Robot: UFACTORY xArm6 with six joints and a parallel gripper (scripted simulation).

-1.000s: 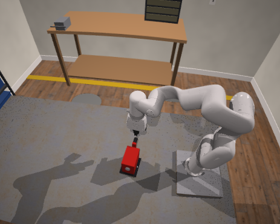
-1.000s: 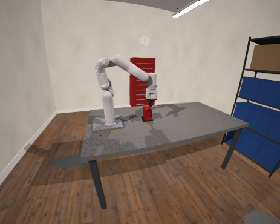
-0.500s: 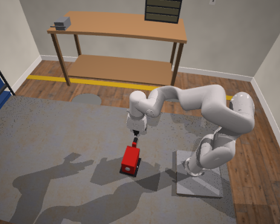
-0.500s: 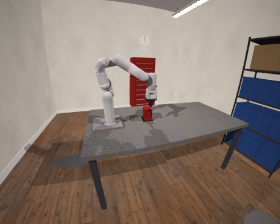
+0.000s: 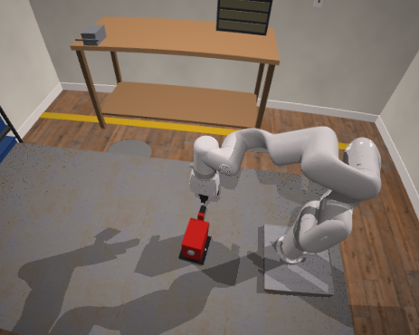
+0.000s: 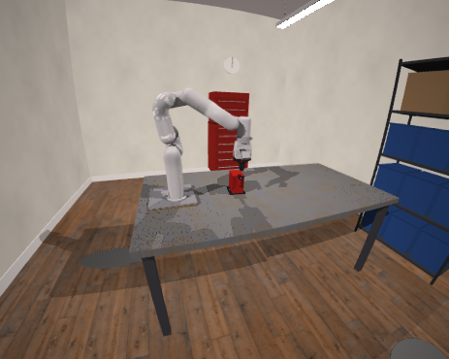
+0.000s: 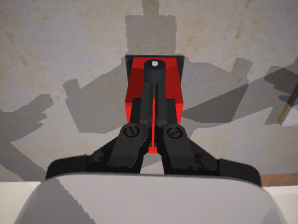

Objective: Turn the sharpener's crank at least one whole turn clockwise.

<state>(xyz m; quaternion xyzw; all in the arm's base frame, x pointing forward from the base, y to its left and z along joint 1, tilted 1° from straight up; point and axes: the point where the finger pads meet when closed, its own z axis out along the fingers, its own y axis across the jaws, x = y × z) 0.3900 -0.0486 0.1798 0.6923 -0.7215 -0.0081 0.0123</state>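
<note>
My fingers are pressed together with nothing between them, pointing down just above the red pencil sharpener (image 5: 195, 239). It sits on the grey desk (image 5: 77, 204), near my base plate (image 5: 319, 282), its black knob (image 7: 154, 69) beyond my fingertips.

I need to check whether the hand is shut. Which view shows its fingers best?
The wrist view: both fingers run close together, shut, above the red sharpener. In the top view the hand is small; in the exterior view it is tiny.
</note>
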